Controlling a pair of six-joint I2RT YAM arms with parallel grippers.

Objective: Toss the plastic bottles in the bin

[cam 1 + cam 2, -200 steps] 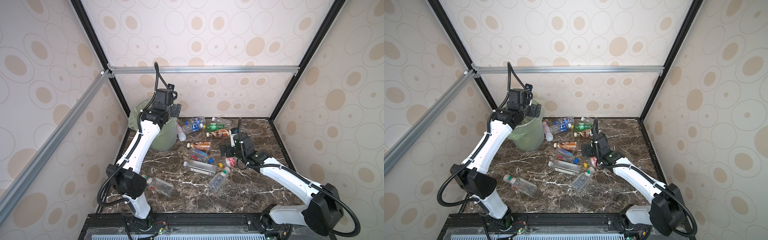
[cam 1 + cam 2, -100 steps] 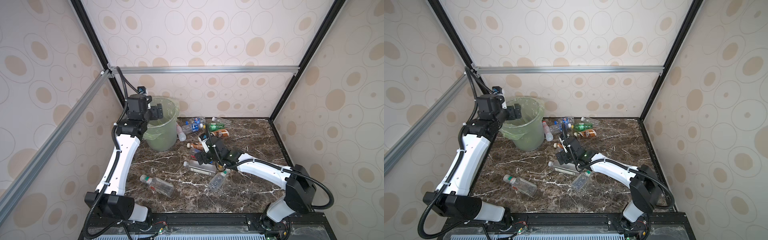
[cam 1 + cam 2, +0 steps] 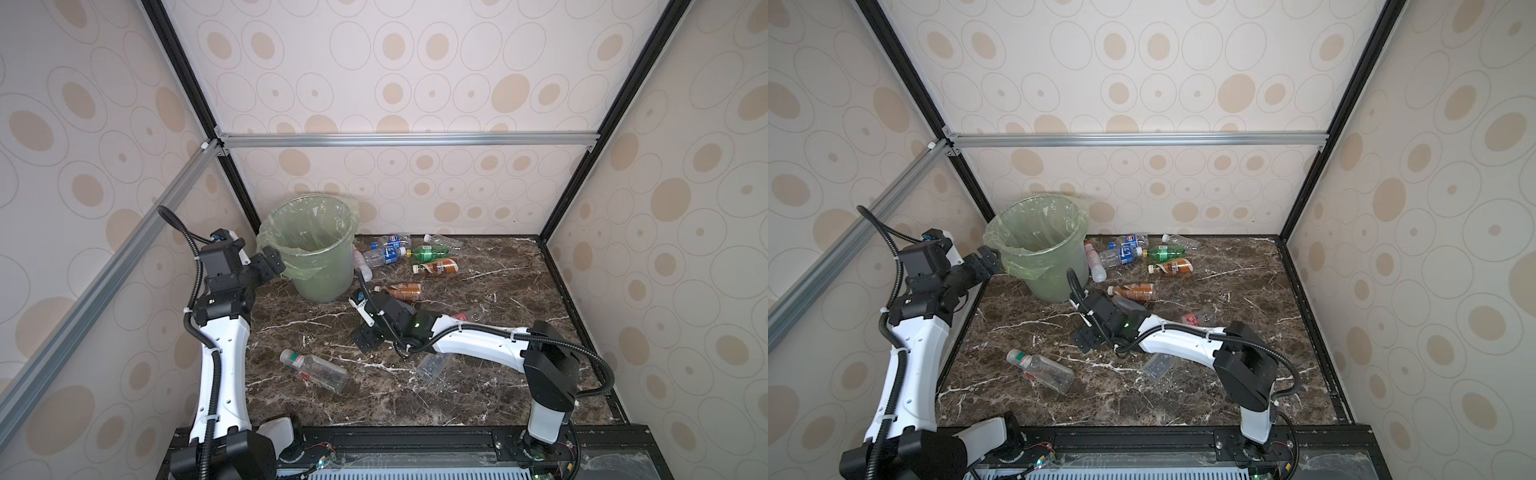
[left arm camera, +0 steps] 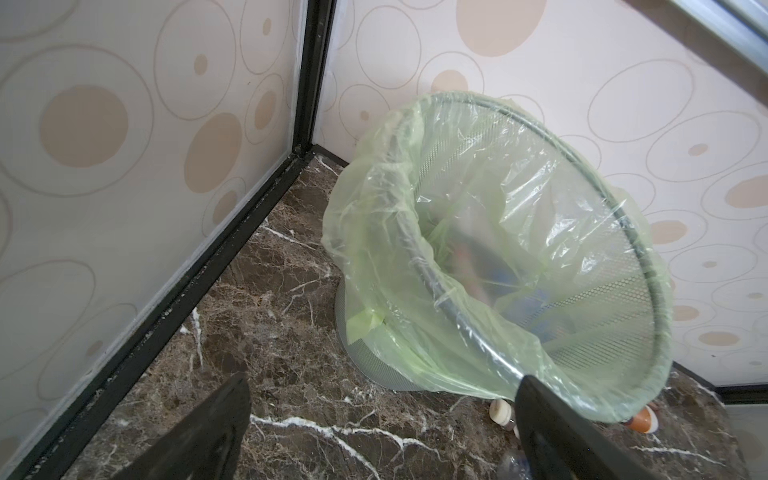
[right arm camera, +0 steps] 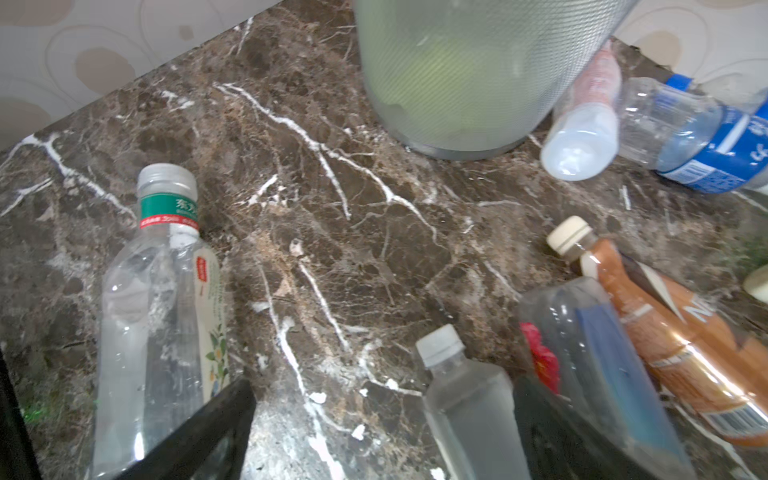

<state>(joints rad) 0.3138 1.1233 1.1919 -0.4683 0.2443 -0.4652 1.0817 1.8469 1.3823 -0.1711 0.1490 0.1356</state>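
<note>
The left end effector (image 3: 271,262) is hanging wide open and empty, just beside the rim of the bin (image 3: 328,278). The bin is standing left of the centre in both top views, in the back corner of the desk (image 3: 498,291). The right end effector (image 3: 365,337) is hovering wide open near the frame centre, holding nothing. The plastic bottles (image 3: 438,266) are lying mostly right of the bin. One clear bottle (image 3: 316,370) is lying apart, lower left of centre.

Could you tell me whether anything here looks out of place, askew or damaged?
The plastic bottles all lie on their sides, strewn across the marble table, some dented. The bin stands upright, but its green liner sags lower on the side near the left gripper.
</note>
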